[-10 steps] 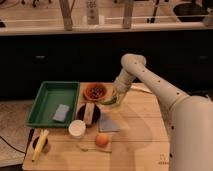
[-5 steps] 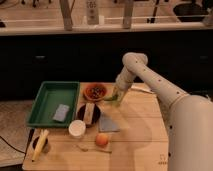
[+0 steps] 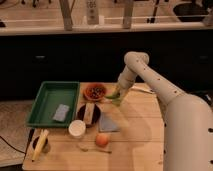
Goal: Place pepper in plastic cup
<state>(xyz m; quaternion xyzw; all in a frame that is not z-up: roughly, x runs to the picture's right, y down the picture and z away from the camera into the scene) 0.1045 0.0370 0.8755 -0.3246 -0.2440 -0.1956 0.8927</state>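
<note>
Beside the red bowl (image 3: 86, 91) of dark bits (image 3: 95, 92), tool (image 3: 118, 96) releases pepper (image 3: 113, 94).

- The plastic cup (image 3: 76, 128) stands upright with its mouth open to an approach from above.
- Just behind the cup, a dark plate (image 3: 81, 111) crowds its rim; behind-left runs the green tray (image 3: 47, 100) wall.
- Right of the cup, the orange fruit (image 3: 102, 139) and a grey cloth (image 3: 107, 122) narrow the side passage.
- Front-left of the cup lies a banana (image 3: 40, 145).
- Far behind-right of the cup, the gripper (image 3: 117, 96) releases the pepper (image 3: 113, 95) beside a red bowl (image 3: 95, 91).
- Farther right of the cup, past the cloth, the table (image 3: 142, 125) is bare wood.
</note>
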